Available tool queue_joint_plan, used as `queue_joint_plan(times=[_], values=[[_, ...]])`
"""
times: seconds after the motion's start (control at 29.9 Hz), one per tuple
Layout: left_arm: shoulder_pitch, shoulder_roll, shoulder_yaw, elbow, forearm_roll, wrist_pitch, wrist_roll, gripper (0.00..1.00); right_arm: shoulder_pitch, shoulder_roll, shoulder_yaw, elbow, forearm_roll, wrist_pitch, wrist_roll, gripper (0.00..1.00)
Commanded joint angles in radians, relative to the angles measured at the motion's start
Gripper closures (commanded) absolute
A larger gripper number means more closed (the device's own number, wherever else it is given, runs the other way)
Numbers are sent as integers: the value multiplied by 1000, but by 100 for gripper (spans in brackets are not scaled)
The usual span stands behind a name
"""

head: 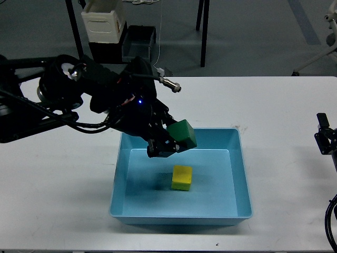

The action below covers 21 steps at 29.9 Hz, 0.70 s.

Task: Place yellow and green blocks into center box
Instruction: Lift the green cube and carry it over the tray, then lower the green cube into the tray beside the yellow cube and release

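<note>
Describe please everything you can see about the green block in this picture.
The green block is a small dark green cube with plain, smooth faces; the material cannot be told for sure. It is tilted, with one corner pointing up, and it is off the floor of the light-blue tray, above the tray's back middle part. The left gripper holds it from the lower left side. Nothing else touches it. The yellow block rests apart from it, on the tray floor.

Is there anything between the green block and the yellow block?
No. In the head view, only bare blue tray floor shows between the green block, held in the left gripper, and the yellow block.
</note>
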Motion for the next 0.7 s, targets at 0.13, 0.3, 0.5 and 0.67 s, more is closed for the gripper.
queue_joint_plan(times=[0.13, 0.3, 0.5, 0.67], values=[[1, -122, 191, 127, 203, 0, 1, 71, 0, 0, 0, -1, 1, 0, 0, 0], [21, -116, 205, 138, 203, 0, 1, 70, 0, 9, -1, 1, 0, 0, 0, 0], [44, -114, 205, 147, 203, 0, 1, 67, 0, 15, -1, 2, 5, 0, 0, 0], [32, -111, 202, 149, 203, 0, 1, 67, 0, 15, -1, 2, 5, 0, 0, 0]])
